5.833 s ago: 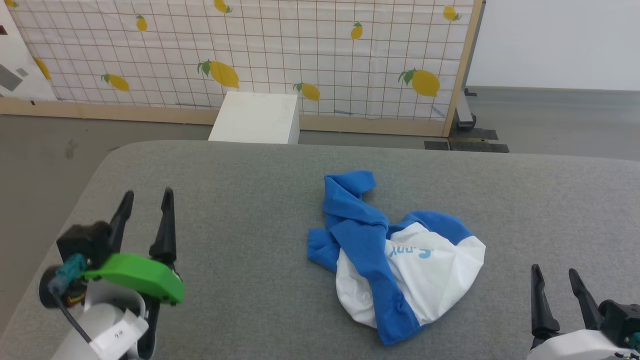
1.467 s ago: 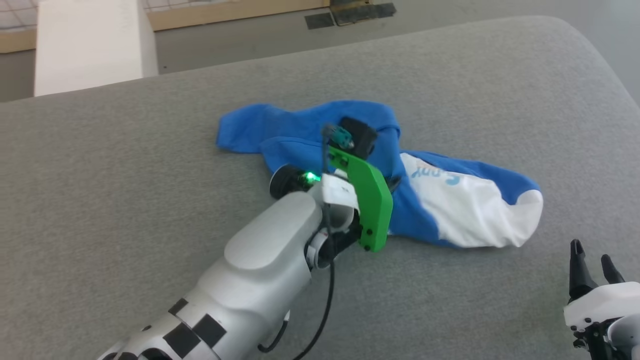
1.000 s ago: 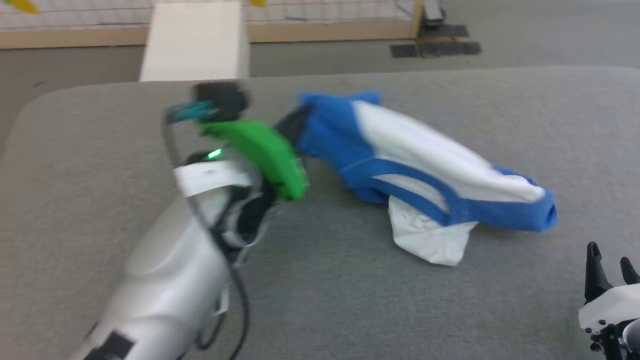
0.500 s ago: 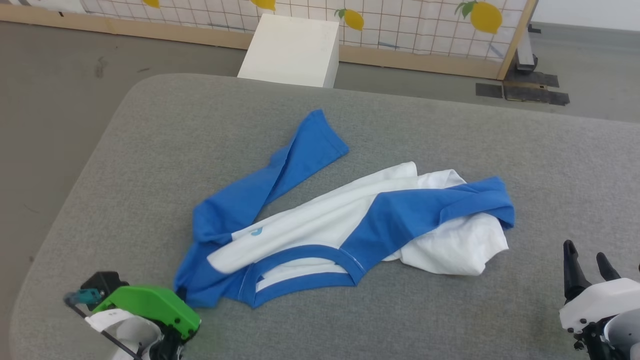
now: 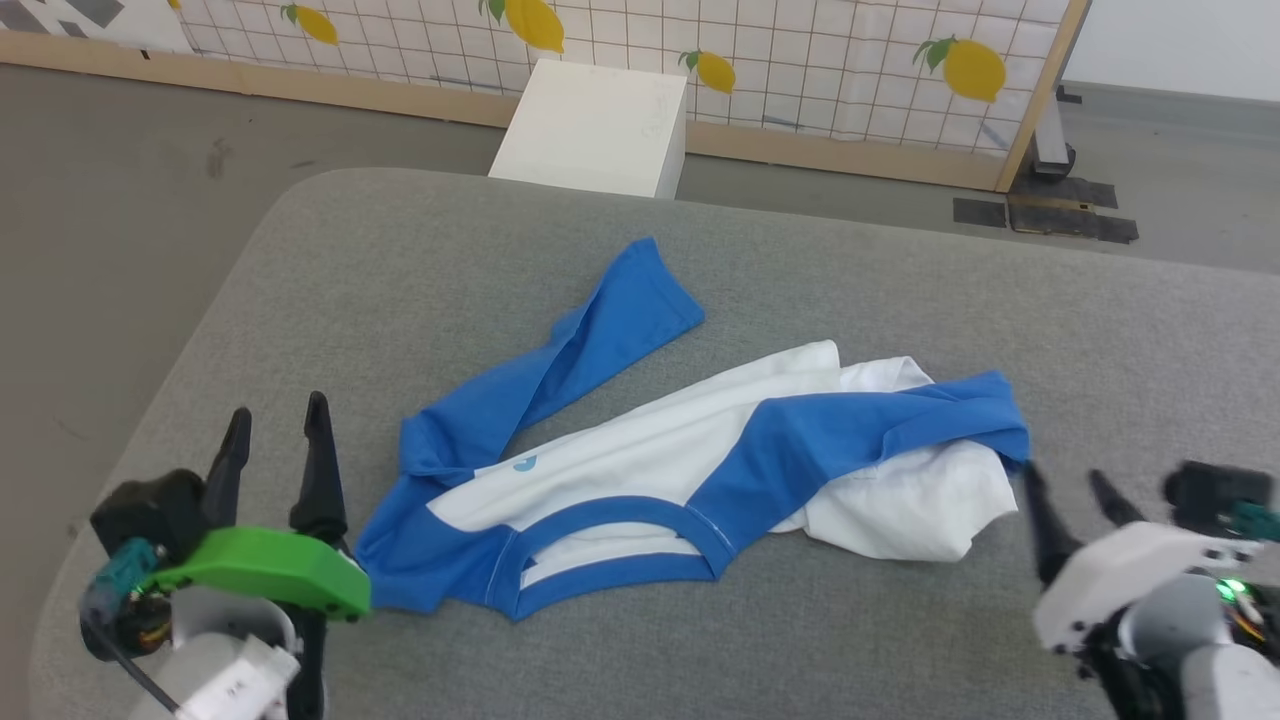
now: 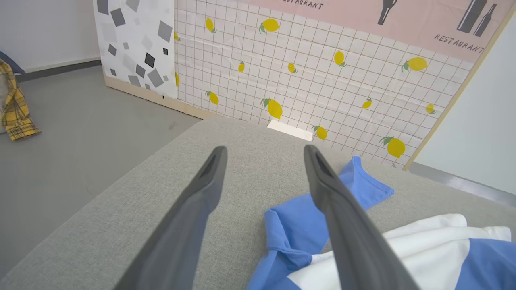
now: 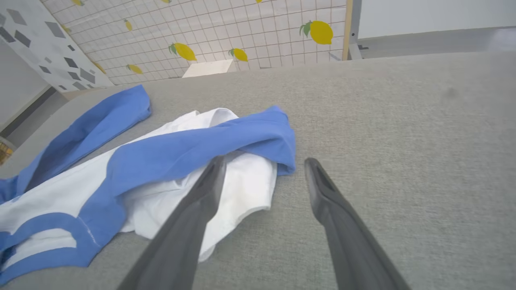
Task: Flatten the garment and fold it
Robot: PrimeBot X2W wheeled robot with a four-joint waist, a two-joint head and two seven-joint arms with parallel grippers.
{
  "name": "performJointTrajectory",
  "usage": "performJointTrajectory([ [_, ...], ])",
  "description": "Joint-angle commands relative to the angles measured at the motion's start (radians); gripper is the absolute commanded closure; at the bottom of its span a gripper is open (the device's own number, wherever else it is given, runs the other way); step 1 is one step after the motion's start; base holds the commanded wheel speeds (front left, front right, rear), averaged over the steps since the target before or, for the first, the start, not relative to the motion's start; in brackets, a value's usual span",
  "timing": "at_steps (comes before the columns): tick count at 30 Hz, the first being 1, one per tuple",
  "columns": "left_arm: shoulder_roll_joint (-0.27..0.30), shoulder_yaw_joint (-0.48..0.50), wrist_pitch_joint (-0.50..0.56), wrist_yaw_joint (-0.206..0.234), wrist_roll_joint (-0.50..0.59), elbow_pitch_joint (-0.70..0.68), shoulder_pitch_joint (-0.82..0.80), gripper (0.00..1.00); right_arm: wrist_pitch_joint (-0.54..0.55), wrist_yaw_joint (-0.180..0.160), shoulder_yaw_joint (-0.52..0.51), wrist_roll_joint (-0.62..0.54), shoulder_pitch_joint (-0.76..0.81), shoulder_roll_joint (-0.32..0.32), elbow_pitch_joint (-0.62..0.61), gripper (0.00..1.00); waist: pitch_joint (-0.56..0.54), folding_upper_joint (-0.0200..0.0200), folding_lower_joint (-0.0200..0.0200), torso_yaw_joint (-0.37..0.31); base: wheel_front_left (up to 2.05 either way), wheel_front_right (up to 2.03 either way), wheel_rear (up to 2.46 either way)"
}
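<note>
Garment [image 5: 640, 470] lies crumpled, partly spread, mid grey table [image 5: 900, 290], collar toward the robot, one blue sleeve angled away. Left gripper [image 5: 278, 408] sits just beside its left edge, fingers wide, empty; right gripper [image 5: 1065, 478] is near the other sleeve end, blurred. Left wrist view: fingers spread, nothing between, blue sleeve at right. Right wrist view: fingers wide by the white hem, contact unclear.

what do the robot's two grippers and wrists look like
Left gripper: two long dark tapering fingers, a bright green curved bracket, a teal plug with a black cable, a white label on the pale wrist. Right gripper: the same dark fingers on a white housing, a small green light beside it.
</note>
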Motion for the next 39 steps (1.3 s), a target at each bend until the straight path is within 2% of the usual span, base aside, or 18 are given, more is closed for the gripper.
performJointTrajectory([
  [1, -0.022, 0.006, -0.007, -0.004, 0.033, -0.012, 0.032, 0.0, 0.029, -0.001, 0.034, -0.009, -0.004, 0.001, -0.017, 0.0, 0.004, 0.0061, 0.0, 0.002, 0.0, 0.0, 0.0],
  [4, -0.073, 0.032, -0.007, -0.016, 0.103, -0.028, 0.077, 0.0, 0.117, -0.001, 0.127, -0.01, -0.032, 0.001, -0.046, 0.0, 0.02, 0.0061, 0.0, 0.007, 0.0, 0.0, 0.0],
  [5, -0.111, 0.059, -0.007, -0.03, 0.124, -0.031, 0.092, 0.0, 0.183, -0.001, 0.183, -0.022, -0.062, 0.001, -0.048, 0.0, 0.034, 0.0061, 0.0, 0.012, 0.0, 0.0, 0.0],
  [9, -0.168, 0.097, -0.007, -0.065, 0.165, -0.03, 0.095, 0.0, 0.318, -0.001, 0.249, -0.078, -0.153, 0.001, -0.008, 0.0, 0.073, 0.0061, 0.0, 0.024, 0.0, 0.0, 0.0],
  [17, -0.243, 0.151, -0.007, -0.132, 0.224, -0.013, 0.068, 0.0, 0.485, -0.001, 0.26, -0.183, -0.302, 0.001, 0.116, 0.0, 0.136, 0.0061, 0.0, 0.056, 0.0, 0.0, 0.0],
  [25, -0.293, 0.191, -0.008, -0.18, 0.264, 0.01, 0.054, 0.0, 0.528, -0.001, 0.281, -0.209, -0.321, 0.001, 0.156, 0.0, 0.151, 0.0061, 0.0, 0.063, 0.0, 0.0, 0.0],
  [26, -0.297, 0.195, -0.008, -0.185, 0.267, 0.014, 0.053, 0.0, 0.525, -0.001, 0.282, -0.205, -0.323, 0.001, 0.154, 0.63, 0.152, 0.0061, 0.0, 0.061, 0.0, 0.0, 0.0],
  [27, -0.3, 0.198, -0.008, -0.19, 0.273, 0.018, 0.051, 0.0, 0.516, -0.001, 0.282, -0.204, -0.326, 0.001, 0.147, 0.99, 0.152, 0.0061, 0.0, 0.058, 0.0, 0.0, 0.0],
  [33, -0.312, 0.214, -0.008, -0.214, 0.294, 0.036, 0.048, 0.0, 0.477, -0.001, 0.265, -0.185, -0.319, 0.001, 0.085, 1.0, 0.135, 0.0061, 0.0, 0.023, 0.0, 0.0, 0.0],
  [39, -0.317, 0.223, -0.008, -0.23, 0.305, 0.053, 0.057, 0.0, 0.437, -0.001, 0.227, -0.138, -0.245, 0.001, -0.086, 1.0, 0.102, 0.0061, 0.0, -0.036, 0.0, 0.0, 0.0],
])
